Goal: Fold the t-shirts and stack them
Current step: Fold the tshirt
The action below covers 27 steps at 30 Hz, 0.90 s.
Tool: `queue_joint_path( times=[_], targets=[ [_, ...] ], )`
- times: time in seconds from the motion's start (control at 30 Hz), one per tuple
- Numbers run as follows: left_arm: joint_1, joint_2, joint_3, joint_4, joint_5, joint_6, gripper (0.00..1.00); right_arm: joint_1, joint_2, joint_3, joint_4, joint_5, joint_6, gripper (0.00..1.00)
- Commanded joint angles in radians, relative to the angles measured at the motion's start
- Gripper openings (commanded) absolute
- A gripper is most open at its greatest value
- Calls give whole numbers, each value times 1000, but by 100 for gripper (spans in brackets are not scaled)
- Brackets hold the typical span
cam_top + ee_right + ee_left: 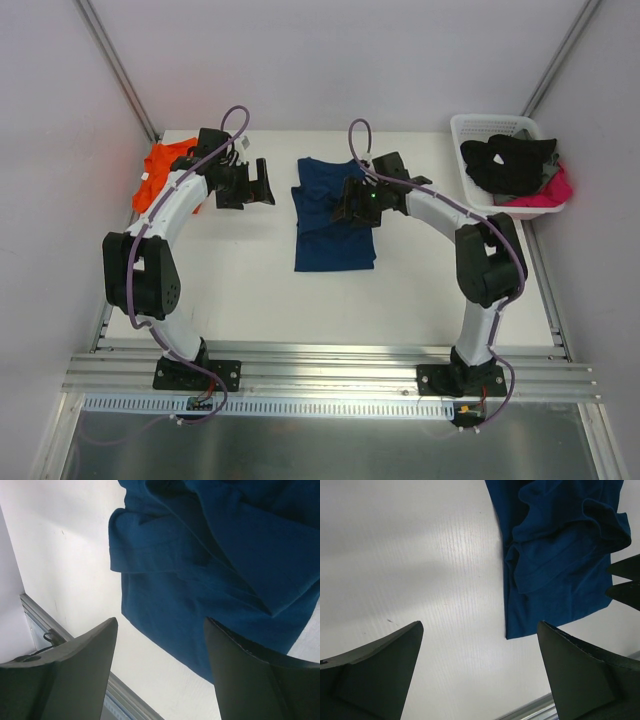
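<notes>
A white table (250, 290) stands between pale walls. The navy shirt (335, 245) lies partly folded mid-table. The orange shirt (158, 168) is at the far left edge and a clothes basket (462, 128) far right. The left gripper (480, 627) and right gripper (160, 621) gape wide, empty.

orange t-shirt (153, 180): part hidden by left arm (175, 200) | navy t-shirt (330, 245): part behind right pincer (348, 205)

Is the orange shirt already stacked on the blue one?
No, the orange shirt lies crumpled at the far left, well apart from the blue shirt in the middle.
</notes>
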State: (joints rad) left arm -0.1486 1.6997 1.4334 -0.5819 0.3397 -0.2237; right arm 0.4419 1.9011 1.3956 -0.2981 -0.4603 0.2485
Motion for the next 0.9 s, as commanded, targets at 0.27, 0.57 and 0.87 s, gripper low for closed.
queue_joint_path(
  times=[0.27, 0.57, 0.87],
  targets=[
    [9, -48, 15, -6, -18, 14, 99, -6, 75, 39, -12, 21, -71, 74],
    [9, -74, -13, -6, -34, 24, 99, -20, 194, 221, -18, 60, -100, 74],
    [9, -64, -5, -6, -38, 29, 99, -32, 227, 342, 7, 69, -66, 74]
  ],
)
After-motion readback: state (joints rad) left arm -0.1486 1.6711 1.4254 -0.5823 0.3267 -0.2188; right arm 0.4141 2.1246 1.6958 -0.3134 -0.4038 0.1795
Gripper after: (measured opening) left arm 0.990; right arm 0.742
